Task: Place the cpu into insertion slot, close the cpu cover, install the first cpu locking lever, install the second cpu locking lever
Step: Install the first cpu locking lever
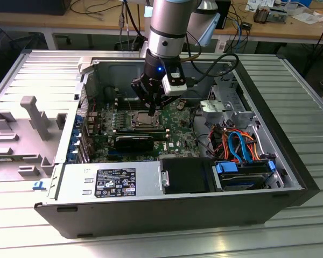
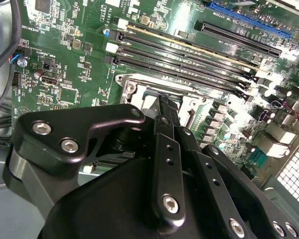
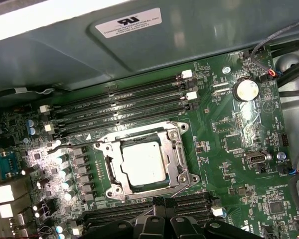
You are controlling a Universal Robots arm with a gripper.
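The cpu [image 3: 144, 163] lies flat in the insertion slot [image 3: 111, 185], its silvery top showing through the window of the cpu cover [image 3: 177, 149], which lies down over it. A thin wire lever [image 3: 74, 143] stands raised at one side of the socket, and another [image 3: 187, 181] runs along the side nearest my fingers. My gripper [image 3: 162, 209] is shut with nothing between its fingers, and its tips hang just above the socket's edge [image 2: 134, 84]. In the exterior view the gripper [image 1: 151, 112] points straight down at the socket [image 1: 142, 119] in the middle of the green board.
Long black memory slots [image 3: 119, 102] flank the socket on two sides. The open case [image 1: 290, 161] has a power supply [image 1: 110, 180] at the front, a drive bay with blue and orange cables [image 1: 239, 145] at the exterior view's right, and a grey plastic shroud [image 1: 27, 129] outside it.
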